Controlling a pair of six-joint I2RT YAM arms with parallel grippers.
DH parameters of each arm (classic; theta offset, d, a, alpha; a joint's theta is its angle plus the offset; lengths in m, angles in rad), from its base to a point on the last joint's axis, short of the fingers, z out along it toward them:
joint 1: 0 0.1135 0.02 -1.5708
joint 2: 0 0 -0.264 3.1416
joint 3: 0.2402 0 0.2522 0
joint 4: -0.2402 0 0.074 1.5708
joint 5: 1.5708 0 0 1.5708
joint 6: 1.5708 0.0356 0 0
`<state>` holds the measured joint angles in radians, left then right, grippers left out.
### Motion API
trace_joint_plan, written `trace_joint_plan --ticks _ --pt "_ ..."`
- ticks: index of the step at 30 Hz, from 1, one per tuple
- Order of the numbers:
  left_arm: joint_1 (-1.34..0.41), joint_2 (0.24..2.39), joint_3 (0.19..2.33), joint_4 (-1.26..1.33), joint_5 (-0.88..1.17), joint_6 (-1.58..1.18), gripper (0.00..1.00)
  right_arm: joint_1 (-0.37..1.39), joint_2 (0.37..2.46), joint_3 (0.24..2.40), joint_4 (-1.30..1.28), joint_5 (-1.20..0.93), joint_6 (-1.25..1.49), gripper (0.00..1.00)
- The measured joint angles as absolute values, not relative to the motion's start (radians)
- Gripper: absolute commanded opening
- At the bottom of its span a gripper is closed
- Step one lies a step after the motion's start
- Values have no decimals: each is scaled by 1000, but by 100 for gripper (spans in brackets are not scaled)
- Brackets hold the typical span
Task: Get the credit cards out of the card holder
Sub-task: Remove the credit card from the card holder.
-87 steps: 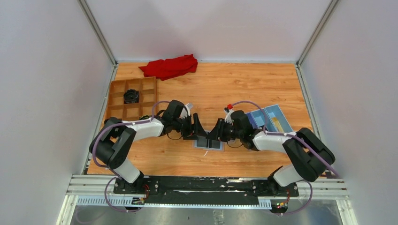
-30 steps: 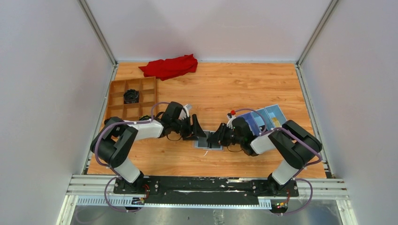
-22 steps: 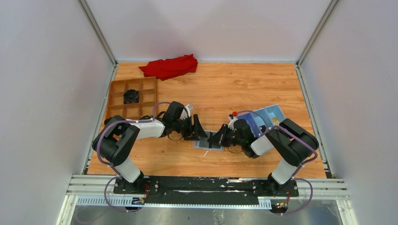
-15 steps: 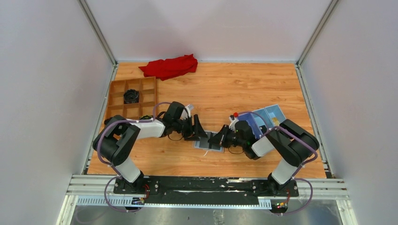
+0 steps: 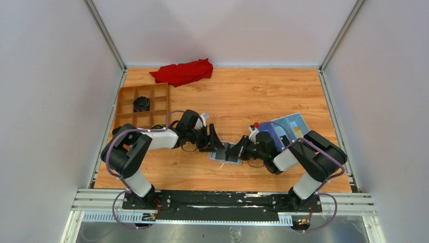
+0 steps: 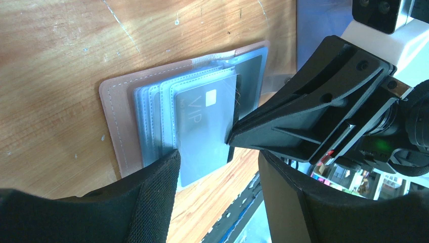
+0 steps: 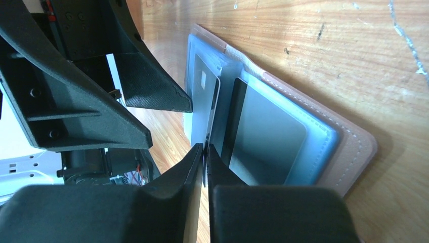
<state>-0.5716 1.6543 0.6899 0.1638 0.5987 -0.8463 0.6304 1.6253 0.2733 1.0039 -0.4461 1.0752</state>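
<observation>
Tan-pink outside and pale grey-blue inside, lying open and flat on the wooden desk (image 5: 253,96): the card holder (image 5: 226,153), midway between the two hands, near the front edge, long side running left to right with a slight tilt. Clear sleeves stacked and fanned on one half, a dark rectangular panel (image 7: 265,136) on the other.

On top of the sleeves, a grey credit card (image 6: 202,126) marked VIP, chip end over the holder, long axis crossing the holder's, free end still within the holder's edge toward the arm bases.

Right hand (image 7: 206,149) low over the desk, fingers pressed almost together, pinching that card's edge. Left hand (image 6: 218,158) reaching in from the opposite side, spread wide, gripping nothing, one finger (image 6: 152,197) over the corner of the sleeves; cannot tell whether touching.

Farther out, a blue box (image 5: 288,129) behind the right arm. At back left, a brown compartment tray (image 5: 129,121) with a black object (image 5: 142,104) in one cell, and a red cloth (image 5: 183,72) by the far edge.
</observation>
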Motion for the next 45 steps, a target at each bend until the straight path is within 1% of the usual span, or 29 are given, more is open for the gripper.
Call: trace_joint_plan --ticks 2,3,16,21,25,28,30,35,40,45 --pt "-572 1654 690 164 599 -846 65 628 1633 264 1035 -448 1081 0" --pt "-572 1654 690 164 598 -846 64 627 1637 262 1048 -449 1085 0" --pt "-558 1654 690 163 606 -846 64 611 1698 213 1234 -476 1112 0" --pt "-546 1654 688 163 608 -846 64 598 1694 188 1259 -479 1111 0" --pt "-540 1658 688 164 614 -846 64 591 1658 177 1224 -479 1111 0" --pt "-535 1658 688 164 619 -845 64 588 1599 176 1145 -479 1103 0" --pt "-527 1658 686 164 621 -845 64 587 1525 176 1055 -472 1084 0" --pt "-506 1657 677 171 633 -845 64 586 1246 199 752 -438 994 0" --pt "-500 1654 674 172 635 -842 64 584 1016 292 471 -406 878 0" --pt "-500 1652 674 171 635 -842 64 578 887 382 249 -378 769 0"
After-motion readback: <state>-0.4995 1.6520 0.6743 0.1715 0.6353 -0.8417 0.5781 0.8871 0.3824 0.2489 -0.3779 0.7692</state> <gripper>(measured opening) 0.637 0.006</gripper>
